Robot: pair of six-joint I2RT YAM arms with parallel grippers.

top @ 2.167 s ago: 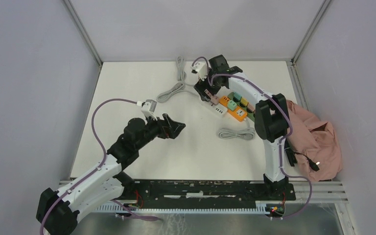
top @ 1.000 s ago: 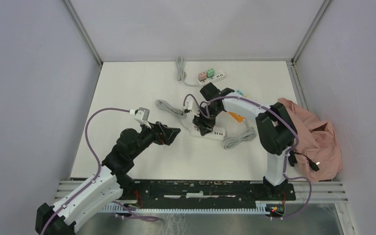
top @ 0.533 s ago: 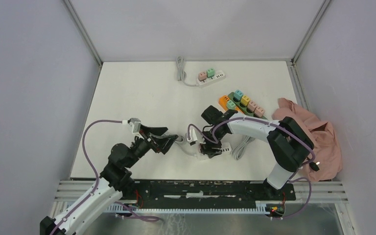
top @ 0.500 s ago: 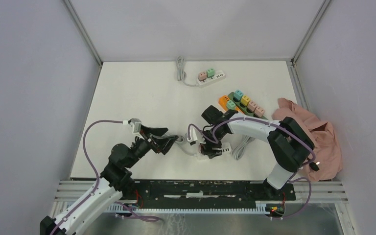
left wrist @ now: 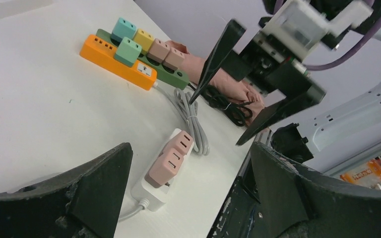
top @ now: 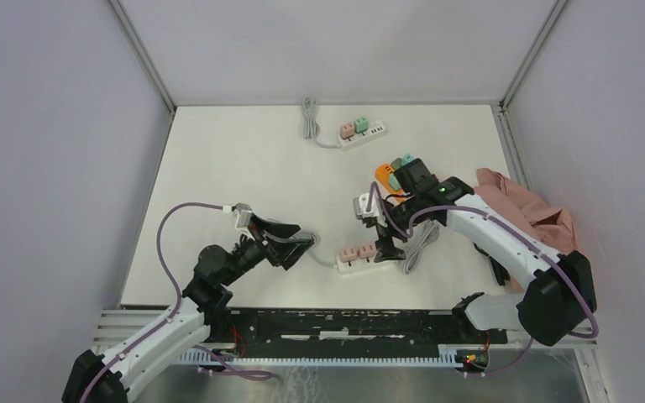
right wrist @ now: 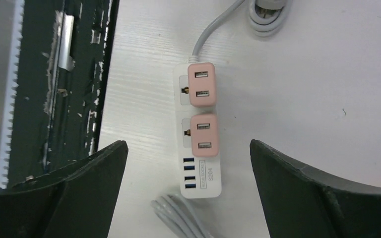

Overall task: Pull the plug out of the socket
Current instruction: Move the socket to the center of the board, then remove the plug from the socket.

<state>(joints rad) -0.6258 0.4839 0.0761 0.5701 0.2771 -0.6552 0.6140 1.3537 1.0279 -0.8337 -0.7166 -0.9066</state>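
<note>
- Step in hand: drawing the right gripper back after setting the strip down. The unplugging has not begun; both pink plugs [right wrist: 202, 135] sit fully seated in the white power strip [right wrist: 198, 177].
- Location of the task item: the strip lies flat on the surface [top: 243, 168] near its near edge, between the two arms. One plug occupies the socket next to the cable [right wrist: 218, 25] exit. The other occupies the socket next to the row of USB ports. The plugs stand just beside each other without touching.
- Right gripper [right wrist: 188, 145]: jaws spread fully, holding nothing and touching nothing. It hangs above the strip, pointing down, with the strip centred in the gap and both plugs within reach.
- Left gripper [left wrist: 191, 148]: jaws spread wide and empty. It is well above the surface, aimed at the cable end of the strip, near it but apart from it.
- Which of the two plugs is the target cannot be told from the views.
- Next move, judged: move the right gripper away from the strip, jaws open.
- Next move, judged: bring the left gripper onto the strip body or cable end to pin it down, then draw the plug straight up.
- Risk, judged: the strip is light and unrestrained. Without a hold-down it would likely lift with the plug instead of releasing it.
</note>
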